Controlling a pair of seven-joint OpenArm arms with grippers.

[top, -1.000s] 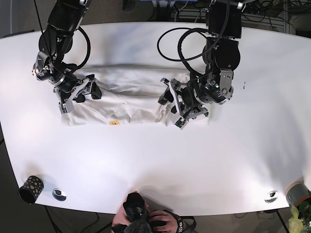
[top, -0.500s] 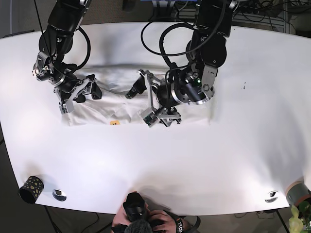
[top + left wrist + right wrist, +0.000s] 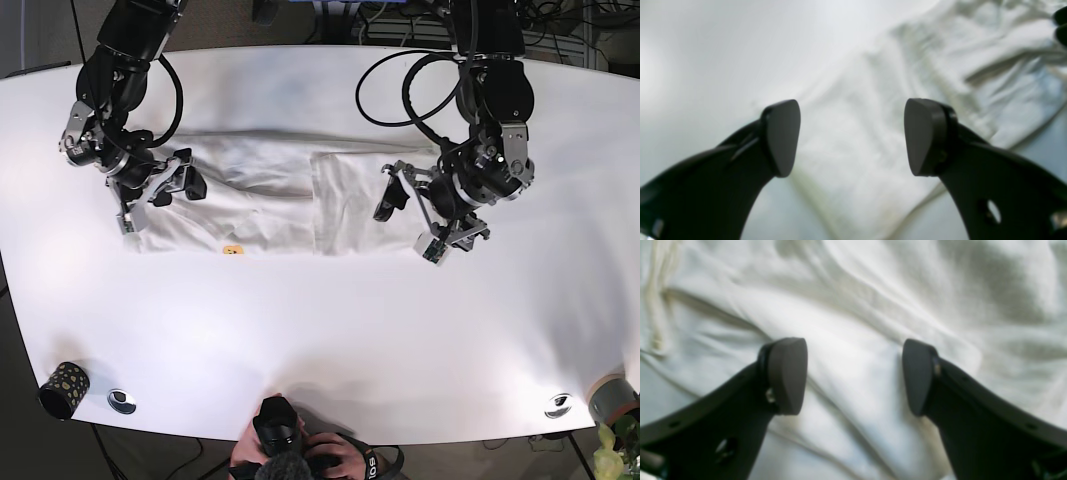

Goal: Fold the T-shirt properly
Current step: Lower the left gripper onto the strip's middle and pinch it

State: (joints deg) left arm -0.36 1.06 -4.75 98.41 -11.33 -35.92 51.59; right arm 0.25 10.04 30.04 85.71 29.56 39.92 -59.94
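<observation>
Moved: left gripper [image 3: 405,212] backs toward 3 o'clock, leaving a folded flap.
Left gripper: jaws apart, empty.
Right gripper [image 3: 170,187]: spread, over T-shirt [image 3: 270,200].

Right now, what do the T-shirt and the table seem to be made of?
The T-shirt looks like soft woven or knit fabric, probably cotton: matte off-white, with creases and a folded flap. The table looks hard and smooth, perhaps laminate or painted board: its white top shows soft glare. The exact material cannot be told.
</observation>
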